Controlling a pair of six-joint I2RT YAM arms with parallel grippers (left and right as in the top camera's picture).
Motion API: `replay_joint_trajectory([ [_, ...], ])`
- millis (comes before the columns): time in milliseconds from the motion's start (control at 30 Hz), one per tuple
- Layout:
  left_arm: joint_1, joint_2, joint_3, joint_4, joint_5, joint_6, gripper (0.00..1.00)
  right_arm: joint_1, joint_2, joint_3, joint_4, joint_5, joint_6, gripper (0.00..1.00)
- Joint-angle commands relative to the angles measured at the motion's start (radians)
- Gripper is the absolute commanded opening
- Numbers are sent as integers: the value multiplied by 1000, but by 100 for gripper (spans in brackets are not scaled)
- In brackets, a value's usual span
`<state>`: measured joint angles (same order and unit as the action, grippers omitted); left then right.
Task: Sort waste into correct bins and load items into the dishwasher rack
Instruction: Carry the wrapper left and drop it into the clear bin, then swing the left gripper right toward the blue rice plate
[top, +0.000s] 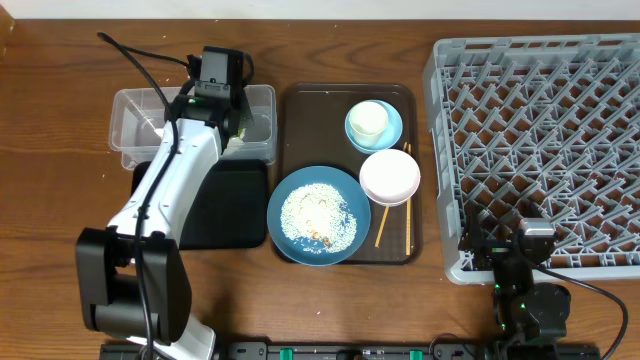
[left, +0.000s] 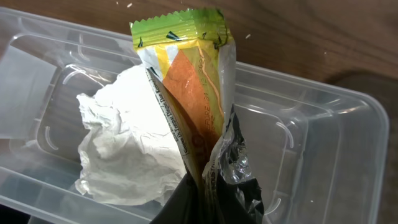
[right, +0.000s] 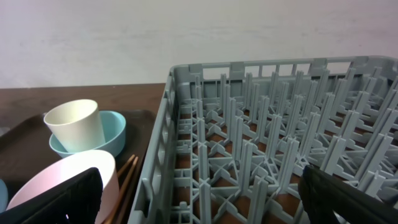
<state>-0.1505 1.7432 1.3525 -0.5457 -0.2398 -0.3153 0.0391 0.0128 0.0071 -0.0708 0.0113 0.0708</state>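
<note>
My left gripper (left: 208, 199) is shut on the green-and-orange snack wrapper (left: 186, 81) and holds it over the clear tub (left: 323, 143), where the crumpled white napkin (left: 124, 149) lies. In the overhead view the left gripper (top: 232, 125) is at the tub's (top: 135, 110) right end. The blue plate (top: 340, 185) carries rice (top: 318, 215). The white bowl (top: 390, 177), chopsticks (top: 381, 225) and cream cup (top: 367, 120) in the light-blue bowl (top: 392, 125) sit nearby. My right gripper (right: 205, 199) is open and empty at the grey rack's (top: 540, 140) front left corner.
The black tray (top: 225, 215) lies just in front of the clear tub, partly under my left arm. The dishes all sit on a dark brown serving tray (top: 300, 100) between the bins and the rack. The rack holds nothing.
</note>
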Motion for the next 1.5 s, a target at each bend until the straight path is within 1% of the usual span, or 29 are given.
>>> replay_joint_trajectory([
  [0,5,27,-3,1,-16,-5,11,8,3,-2,-4,-1,2,99],
  [200,5,74,-3,2,-16,-5,11,8,3,-2,-4,-1,2,99],
  [533,10,127,-3,45,-16,-4,11,8,3,-2,-4,-1,2,99],
  [567,10,127,-3,51,-16,-4,13,8,3,-2,-4,-1,2,99],
  [600,11,125,-3,59,-16,-3,22,8,3,-2,-4,-1,2,99],
  [633,13,123,-2,63,-16,-2,26,8,3,-2,-4,-1,2,99],
  [700,17,116,3,65,-16,4,29,8,3,-2,-4,-1,2,99],
  [800,21,88,3,65,-16,4,37,8,3,-2,-4,-1,2,99],
  [967,21,21,3,60,-16,3,39,8,3,-2,-4,-1,2,99],
  [1033,21,-14,3,45,-16,3,45,8,3,-2,-4,-1,2,99],
  [1133,20,-72,3,3,-11,-9,47,8,3,-2,-4,-1,2,99],
  [1200,18,-117,3,-53,33,-34,47,8,3,-2,-4,-1,2,99],
  [1233,18,-142,3,-92,82,-58,47,8,3,-2,-4,-1,2,99],
  [1333,11,-206,3,-210,280,-114,47,8,3,-2,-4,-1,2,99],
  [1433,1,-254,3,-335,470,-111,46,8,3,-2,-4,-1,2,99],
  [1467,-4,-265,3,-374,504,-104,45,8,3,-2,-4,-1,2,99],
])
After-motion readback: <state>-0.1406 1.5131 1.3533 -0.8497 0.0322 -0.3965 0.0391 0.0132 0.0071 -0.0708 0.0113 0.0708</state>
